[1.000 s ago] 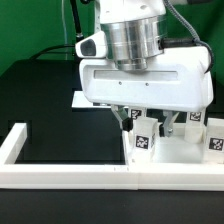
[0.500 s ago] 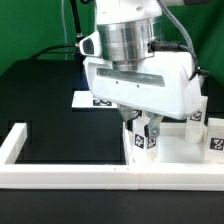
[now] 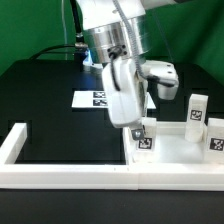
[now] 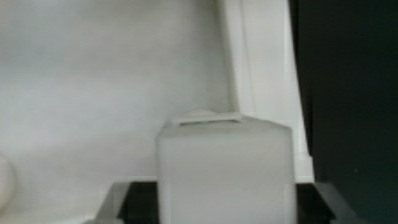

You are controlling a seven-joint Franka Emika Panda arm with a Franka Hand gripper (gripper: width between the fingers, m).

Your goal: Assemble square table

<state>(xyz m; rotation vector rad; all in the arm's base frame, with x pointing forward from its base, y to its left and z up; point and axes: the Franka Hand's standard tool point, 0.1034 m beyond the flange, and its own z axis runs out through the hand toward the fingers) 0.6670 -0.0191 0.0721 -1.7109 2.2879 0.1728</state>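
Over the top (image 3: 170, 150), which rests against the frame (image 3: 60, 176) on the table (image 3: 45, 100), the claw (image 3: 140, 131) pinches a leg (image 3: 144, 136), tilted, probably to screw it into a corner socket; two legs (image 3: 197, 112) stand nearby.

Table (image 3: 40, 95): black, flat, carrying everything in the scene.
Marker board (image 3: 88, 98): flat white board with printed tags, lying on the table behind the gripper (image 3: 137, 128), partly hidden by the arm.
Bar frame (image 3: 60, 176): long white bar lying on the table in front of the gripper, its short arm turning back at the exterior view's left.
Square top (image 3: 185, 150): white, lying on the table directly beneath the gripper, just behind the bar frame.
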